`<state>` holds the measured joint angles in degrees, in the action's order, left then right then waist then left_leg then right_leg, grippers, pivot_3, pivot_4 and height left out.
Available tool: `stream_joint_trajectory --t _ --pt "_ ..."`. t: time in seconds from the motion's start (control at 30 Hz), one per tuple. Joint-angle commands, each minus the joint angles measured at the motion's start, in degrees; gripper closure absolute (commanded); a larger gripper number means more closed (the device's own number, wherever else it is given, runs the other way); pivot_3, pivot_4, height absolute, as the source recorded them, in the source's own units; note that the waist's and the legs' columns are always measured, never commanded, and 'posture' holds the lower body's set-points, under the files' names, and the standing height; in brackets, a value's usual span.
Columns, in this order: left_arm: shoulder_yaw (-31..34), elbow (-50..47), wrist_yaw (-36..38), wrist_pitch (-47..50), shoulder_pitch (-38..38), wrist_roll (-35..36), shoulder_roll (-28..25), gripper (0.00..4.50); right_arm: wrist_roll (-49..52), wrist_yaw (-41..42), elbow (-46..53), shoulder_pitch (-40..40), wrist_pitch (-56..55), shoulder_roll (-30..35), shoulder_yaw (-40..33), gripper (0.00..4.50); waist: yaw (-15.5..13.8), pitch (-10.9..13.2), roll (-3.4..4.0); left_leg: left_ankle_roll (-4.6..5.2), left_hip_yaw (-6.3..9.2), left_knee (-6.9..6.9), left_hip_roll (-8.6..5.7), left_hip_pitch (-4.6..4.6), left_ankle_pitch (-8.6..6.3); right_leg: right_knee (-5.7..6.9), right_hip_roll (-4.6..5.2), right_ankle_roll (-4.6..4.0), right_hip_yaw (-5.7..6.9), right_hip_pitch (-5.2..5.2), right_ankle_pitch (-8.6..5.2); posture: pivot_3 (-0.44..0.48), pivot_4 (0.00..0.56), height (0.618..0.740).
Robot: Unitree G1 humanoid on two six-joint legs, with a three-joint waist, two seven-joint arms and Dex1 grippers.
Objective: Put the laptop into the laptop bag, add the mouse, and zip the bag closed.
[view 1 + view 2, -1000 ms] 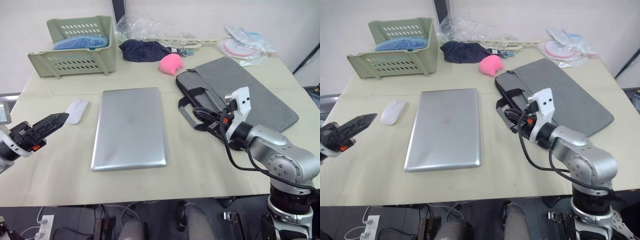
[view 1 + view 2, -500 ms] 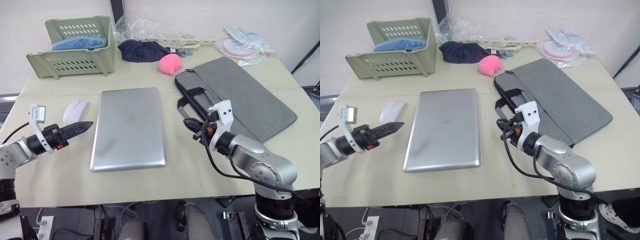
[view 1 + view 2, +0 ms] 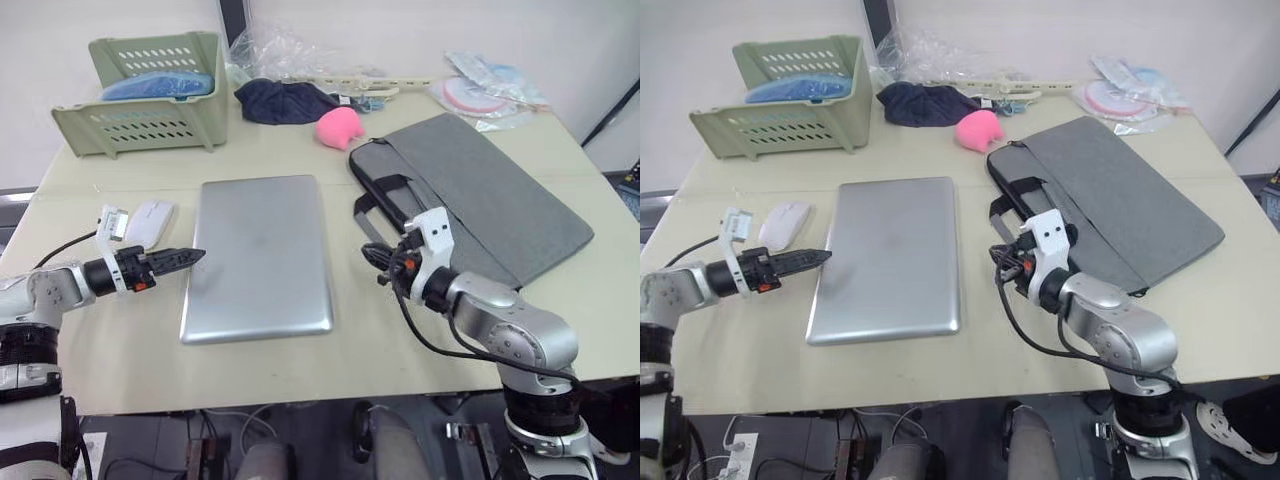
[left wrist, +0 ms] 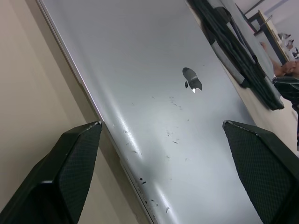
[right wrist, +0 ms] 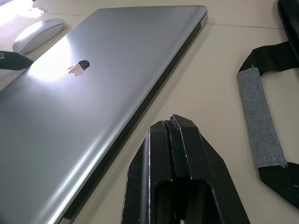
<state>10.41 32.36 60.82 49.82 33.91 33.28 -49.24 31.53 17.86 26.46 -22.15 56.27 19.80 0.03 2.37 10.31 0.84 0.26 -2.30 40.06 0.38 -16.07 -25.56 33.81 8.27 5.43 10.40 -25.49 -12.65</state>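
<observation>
The silver laptop (image 3: 258,255) lies shut and flat in the middle of the table. The white mouse (image 3: 150,220) rests just left of it. To the right lies the grey laptop bag (image 3: 490,195), its strap handles (image 5: 259,121) spread toward the laptop. My left gripper (image 3: 190,257) is open, low at the laptop's left edge; the left wrist view has its fingers (image 4: 70,158) straddling that edge. Between the laptop's right edge and the bag handles, my right gripper (image 3: 375,265) hovers shut on nothing, and its fingertips (image 5: 170,121) are pressed together.
A green basket (image 3: 150,90) stands at the back left. A dark navy cloth (image 3: 285,100) and a pink lump (image 3: 340,127) lie behind the laptop. Plastic wrappings (image 3: 490,90) sit at the back right. The table's front edge runs close below the laptop.
My left gripper has moved right, from the table's left side to the laptop's left edge. The right gripper has shifted left, off the bag handles toward the laptop.
</observation>
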Motion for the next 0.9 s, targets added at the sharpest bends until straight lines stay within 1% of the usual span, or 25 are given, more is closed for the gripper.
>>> stream_joint_trajectory --t 0.03,0.2,0.4,0.57,0.77,0.9 --pt "-0.27 2.50 1.96 -1.84 1.79 -1.89 -0.42 0.00 -0.37 0.61 0.91 -0.97 -0.99 0.49 0.28 4.49 0.17 0.00 0.00 0.00 0.00 0.00 0.00 0.00 0.00 0.00 0.00 0.00 0.00 0.00 0.00 0.000 0.150 0.740" --pt "-1.64 6.87 2.87 -3.57 4.19 -4.61 0.72 0.00 -1.76 0.06 -0.18 -1.56 -0.98 0.32 1.74 4.49 0.47 -0.01 -0.02 0.00 0.01 0.01 0.00 -0.02 0.00 0.01 0.00 0.00 0.00 0.00 0.00 0.000 0.150 0.740" --pt "-2.96 11.18 3.83 -4.78 6.99 -7.32 3.05 0.00 -5.58 0.09 -4.24 -4.41 -2.65 0.10 4.89 4.49 0.43 -0.04 -0.03 0.02 0.01 0.04 -0.01 -0.02 0.00 0.05 0.02 0.00 -0.01 0.00 0.00 0.000 0.150 0.740" --pt "-3.38 13.46 4.50 -5.25 8.62 -8.87 4.73 0.00 -9.99 -0.07 -10.24 -8.11 -5.19 -1.42 8.06 4.49 -0.52 -0.09 -0.03 0.04 0.02 0.11 -0.06 -0.01 0.02 0.08 0.09 0.00 -0.03 0.03 0.00 0.000 0.150 0.740" --pt "-3.27 13.87 5.04 -5.00 9.23 -9.68 5.85 0.00 -13.73 1.76 -17.21 -11.23 -9.83 -3.40 11.81 4.49 -0.73 -0.11 -0.05 0.08 0.06 0.14 -0.15 -0.02 0.02 0.10 0.17 0.01 -0.03 0.03 0.01 0.000 0.150 0.740" --pt "-3.33 13.24 5.32 -4.70 9.15 -9.99 6.60 0.00 -16.14 3.76 -23.98 -13.01 -14.32 -4.48 13.72 4.49 -0.81 -0.14 -0.06 0.12 0.11 0.14 -0.19 -0.04 0.04 0.11 0.23 0.02 -0.02 0.04 0.01 0.000 0.150 0.740"
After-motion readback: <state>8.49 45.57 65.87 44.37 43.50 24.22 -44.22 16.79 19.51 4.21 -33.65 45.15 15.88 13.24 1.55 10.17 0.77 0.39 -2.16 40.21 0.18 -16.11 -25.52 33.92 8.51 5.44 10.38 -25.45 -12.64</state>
